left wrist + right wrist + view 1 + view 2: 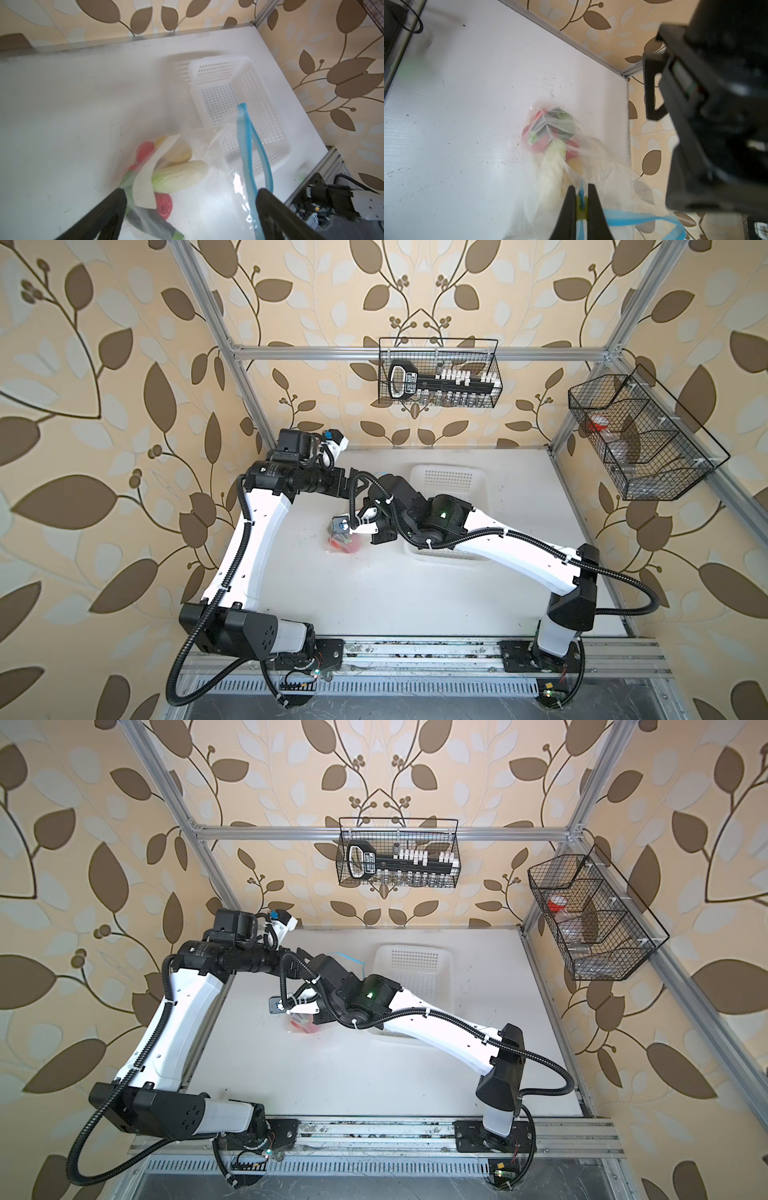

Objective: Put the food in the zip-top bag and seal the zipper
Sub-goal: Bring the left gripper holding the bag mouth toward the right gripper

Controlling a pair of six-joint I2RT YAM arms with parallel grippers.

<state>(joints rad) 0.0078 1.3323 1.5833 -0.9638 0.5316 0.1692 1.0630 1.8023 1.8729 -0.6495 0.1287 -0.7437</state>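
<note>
The clear, crinkly zip-top plastic bag (345,545) sits near the middle of the white table (415,605), just beside the white perforated plastic basket (449,481). It contains toy produce, including a pale green-leafed cabbage (180,176), a red apple (164,204) and a yellow-brown potato (179,152). The right gripper (581,187) is clamped on the small yellow slider tab (580,207) of the light-blue zipper strip (247,149), whose two halves stand apart. The left gripper (191,194) is spread wide and grips nothing. The bag lies between its fingers.
</note>
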